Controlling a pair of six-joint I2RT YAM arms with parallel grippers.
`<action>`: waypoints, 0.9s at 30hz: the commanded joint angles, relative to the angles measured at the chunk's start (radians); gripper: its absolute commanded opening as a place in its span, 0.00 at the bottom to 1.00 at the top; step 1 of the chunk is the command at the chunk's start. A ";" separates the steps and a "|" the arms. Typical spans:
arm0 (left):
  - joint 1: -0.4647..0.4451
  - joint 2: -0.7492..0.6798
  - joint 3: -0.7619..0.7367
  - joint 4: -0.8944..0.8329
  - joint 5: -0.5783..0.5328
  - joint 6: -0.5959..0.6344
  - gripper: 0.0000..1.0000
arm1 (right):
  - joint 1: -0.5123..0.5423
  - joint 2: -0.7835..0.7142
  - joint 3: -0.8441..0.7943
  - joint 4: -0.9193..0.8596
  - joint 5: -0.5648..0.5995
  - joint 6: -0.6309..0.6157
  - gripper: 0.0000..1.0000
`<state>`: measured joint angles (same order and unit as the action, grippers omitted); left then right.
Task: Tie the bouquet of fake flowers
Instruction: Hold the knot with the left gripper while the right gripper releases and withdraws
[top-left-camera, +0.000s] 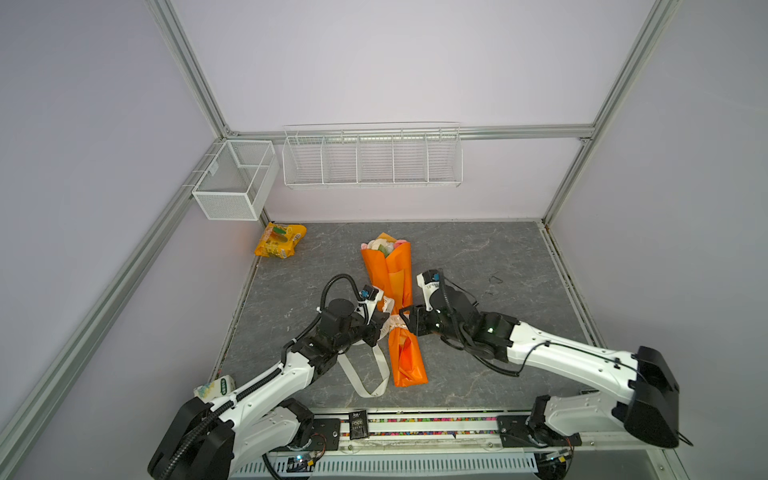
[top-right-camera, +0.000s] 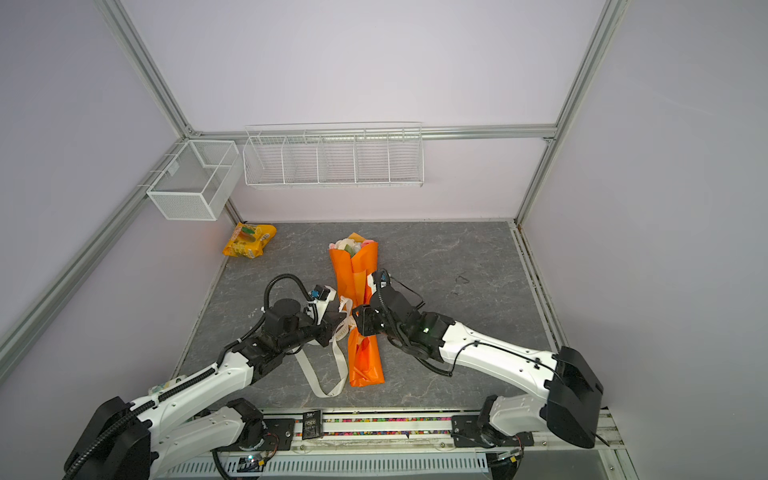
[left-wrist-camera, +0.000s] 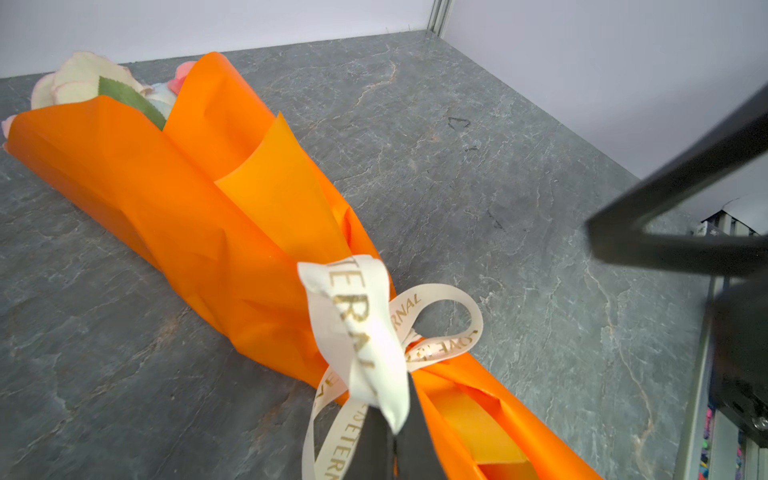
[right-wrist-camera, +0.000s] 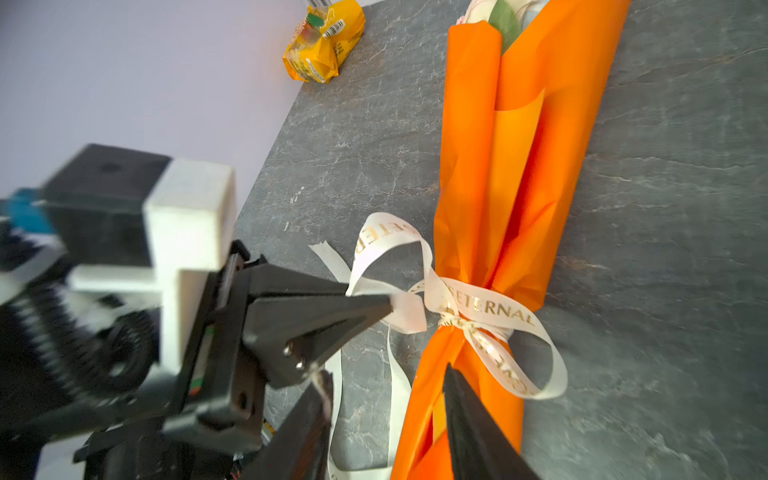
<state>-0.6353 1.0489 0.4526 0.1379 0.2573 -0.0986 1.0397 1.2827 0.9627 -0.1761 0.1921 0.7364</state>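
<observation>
The bouquet of fake flowers (top-left-camera: 392, 270) (top-right-camera: 355, 266) lies on the grey table in its orange wrap, with the blooms toward the back wall. A cream ribbon (right-wrist-camera: 490, 309) with gold lettering is tied in a bow around its narrow waist. My left gripper (left-wrist-camera: 395, 432) (top-left-camera: 384, 323) is shut on one loop of that ribbon (left-wrist-camera: 365, 328), just left of the wrap. My right gripper (right-wrist-camera: 388, 370) (top-left-camera: 405, 319) stands open on the other side. One of its fingers is over the orange wrap's lower part and the other is by the loose ribbon tails, with nothing pinched between them.
A yellow snack packet (top-left-camera: 280, 240) lies at the back left corner. Two white wire baskets (top-left-camera: 232, 183) (top-left-camera: 372, 160) hang on the frame, one at the back and one on the left. Ribbon tails (top-left-camera: 365, 382) trail toward the front edge. A small dark scrap (top-left-camera: 494, 279) lies on the right. A tissue pack (top-left-camera: 216, 386) sits by my left arm.
</observation>
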 joint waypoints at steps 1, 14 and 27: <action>-0.002 -0.018 0.025 -0.021 -0.028 -0.045 0.00 | 0.049 -0.025 -0.048 -0.076 0.001 0.009 0.45; 0.000 -0.033 0.054 -0.110 -0.101 -0.148 0.00 | 0.208 0.388 0.137 0.010 0.028 -0.116 0.33; 0.050 0.041 0.090 -0.129 -0.056 -0.241 0.00 | 0.257 0.352 0.028 0.182 0.101 -0.157 0.32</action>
<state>-0.6109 1.0847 0.4793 -0.0513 0.1684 -0.2852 1.2636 1.7000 1.0500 -0.0586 0.3264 0.6033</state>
